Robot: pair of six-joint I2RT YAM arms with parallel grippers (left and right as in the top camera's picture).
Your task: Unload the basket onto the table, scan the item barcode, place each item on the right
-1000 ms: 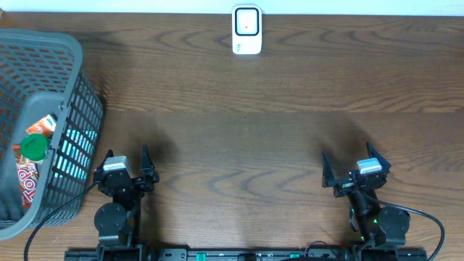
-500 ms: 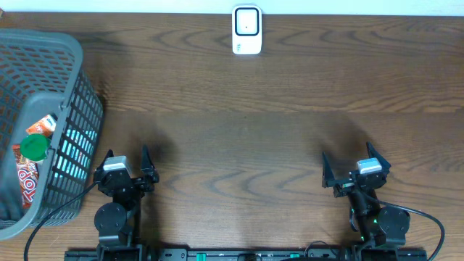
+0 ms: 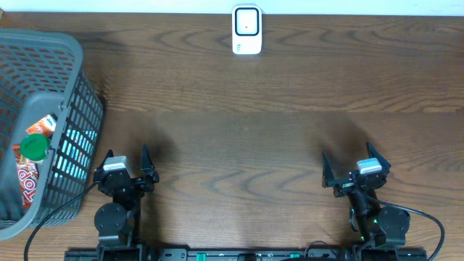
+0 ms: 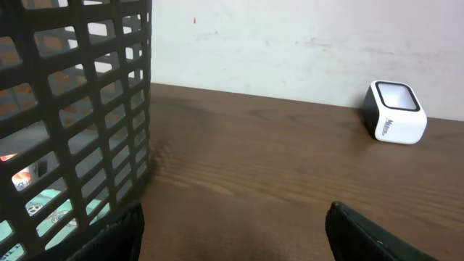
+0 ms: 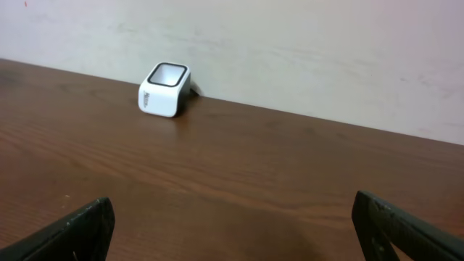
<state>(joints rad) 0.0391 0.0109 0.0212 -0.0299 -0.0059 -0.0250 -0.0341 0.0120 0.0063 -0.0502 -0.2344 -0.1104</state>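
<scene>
- Presently both hands are idle. The left gripper [image 3: 127, 156] has its jaws spread wide with nothing between them. The right gripper [image 3: 346, 156] stands fully apart and is just as empty. Both hang well above the bare table [image 3: 239, 130].
- Just off the left gripper's outer side stands the grey mesh basket [image 3: 72, 145]. Its wall is close beside the outer finger and runs on ahead of the hand.
- The task's item lies inside that basket, outward of the left gripper and slightly ahead of it. We count a red packet [image 3: 25, 181] with white lettering, a green cap [image 3: 33, 146] and, beyond that, an orange packet [image 3: 45, 125]. We cannot tell which one is meant for scanning.
- Handling, our judgement: the packets look like light, soft film wrappers, crinkly, probably slippery and apt to bend. We would pinch one gently across its short width near the middle, leaving the printed faces uncovered. The green-capped thing is probably stiffer, and we would take it by the body below the cap if it can be reached.
- Far ahead, inward of both grippers, the white scanner [image 3: 246, 30] sits at the table's far edge by the wall, its window tilted upward.
- Hidden: no barcode shows on any item. The overhead frame cuts off the basket's contents. The left wrist view gives only scraps of colour through the mesh. Whatever is under the green cap is concealed.
</scene>
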